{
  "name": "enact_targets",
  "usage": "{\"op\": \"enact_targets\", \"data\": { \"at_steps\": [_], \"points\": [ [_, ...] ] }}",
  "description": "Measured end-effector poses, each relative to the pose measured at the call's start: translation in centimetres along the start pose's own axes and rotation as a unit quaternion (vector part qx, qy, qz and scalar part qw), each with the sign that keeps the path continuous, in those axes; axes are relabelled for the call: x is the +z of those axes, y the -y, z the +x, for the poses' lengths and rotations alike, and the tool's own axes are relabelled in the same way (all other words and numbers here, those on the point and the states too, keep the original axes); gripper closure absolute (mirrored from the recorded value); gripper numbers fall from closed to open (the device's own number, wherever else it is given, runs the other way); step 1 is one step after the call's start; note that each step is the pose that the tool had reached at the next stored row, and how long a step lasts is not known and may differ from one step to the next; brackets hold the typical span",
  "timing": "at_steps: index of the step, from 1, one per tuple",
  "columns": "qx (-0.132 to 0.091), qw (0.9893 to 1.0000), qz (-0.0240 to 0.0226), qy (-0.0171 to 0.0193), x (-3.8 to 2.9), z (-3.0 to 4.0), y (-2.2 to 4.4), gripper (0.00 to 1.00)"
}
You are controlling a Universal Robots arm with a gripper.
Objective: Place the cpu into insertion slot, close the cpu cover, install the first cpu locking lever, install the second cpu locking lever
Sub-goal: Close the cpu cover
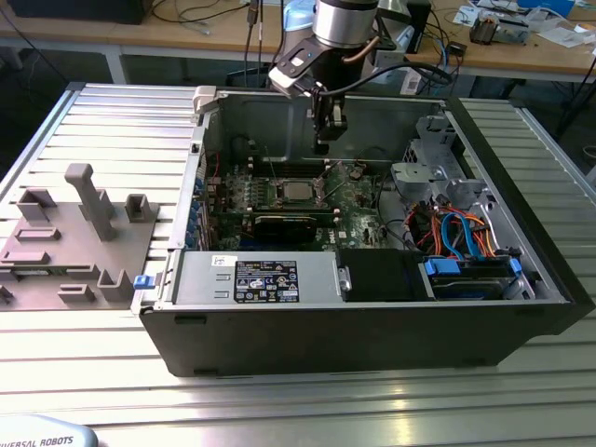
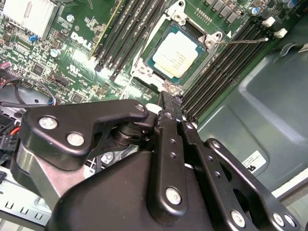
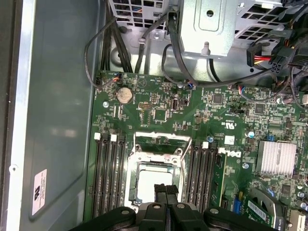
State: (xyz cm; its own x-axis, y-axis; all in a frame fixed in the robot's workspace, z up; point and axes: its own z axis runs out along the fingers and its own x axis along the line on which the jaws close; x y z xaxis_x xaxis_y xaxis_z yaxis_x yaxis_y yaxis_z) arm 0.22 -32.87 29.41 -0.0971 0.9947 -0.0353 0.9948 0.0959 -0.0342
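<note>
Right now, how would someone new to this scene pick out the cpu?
Start at the open computer case and find the green board inside. Between its two banks of long black slots sits a silver-rimmed socket. The cpu is the smooth, pale metal square in it, unlike the finned heatsink nearby.

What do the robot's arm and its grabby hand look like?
The arm is a round, shiny silver-grey tube with a pale grey box on its side. Its gripper is black, built from flat jointed bars dotted with round silver screws, ending in two thin black fingers. A black cable loops off it.
</note>
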Motion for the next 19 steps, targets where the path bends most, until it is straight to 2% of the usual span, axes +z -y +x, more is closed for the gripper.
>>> {"op": "enact_targets", "data": {
  "at_steps": [19],
  "points": [
    [0.0, 1.0, 0.0, -0.0001, 0.07, -0.04, -0.43, 0.89]
  ]
}}
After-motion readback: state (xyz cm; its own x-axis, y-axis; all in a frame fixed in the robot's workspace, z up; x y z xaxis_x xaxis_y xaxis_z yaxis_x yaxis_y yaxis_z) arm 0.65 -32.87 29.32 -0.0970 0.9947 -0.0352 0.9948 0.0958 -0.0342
